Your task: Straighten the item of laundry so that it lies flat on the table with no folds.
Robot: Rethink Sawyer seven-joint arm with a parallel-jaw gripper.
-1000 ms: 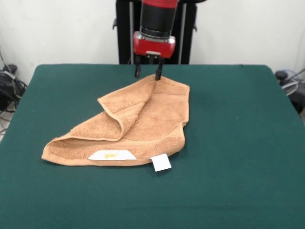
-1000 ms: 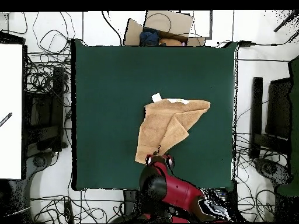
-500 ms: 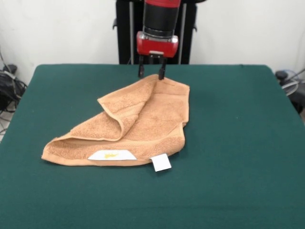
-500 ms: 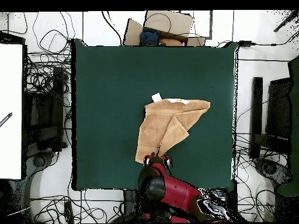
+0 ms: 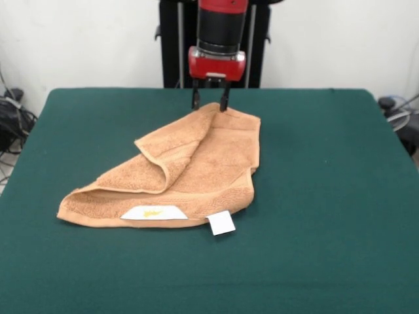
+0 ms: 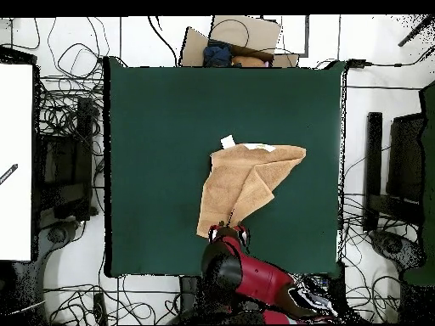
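The towel [image 5: 173, 175] looks soft and light, made of thick terry, so it should bend easily and drag over the cloth-like tabletop [image 5: 327, 196] with some friction instead of sliding freely. It is not fragile. I judge that the best place to take it is at a corner or along the hemmed border, where the layers are thin enough for a pinch; the middle is too thick because one flap is folded over the rest.

In the front view the towel lies near the middle of the tabletop, a little toward 9 o'clock. A folded flap runs from the far corner down toward 7 o'clock. The white tag with the yellow mark [image 5: 154, 212] is on the near edge, and the second white tag [image 5: 221, 224] sticks out just beside it, toward 3 o'clock.

The claw [image 5: 209, 103] hangs at the far corner of the towel, at 12 o'clock from the towel's middle. Its two fingers are spread almost fully, with a gap between them, and they hold nothing. The tips are right at the corner; I cannot tell if they touch it.
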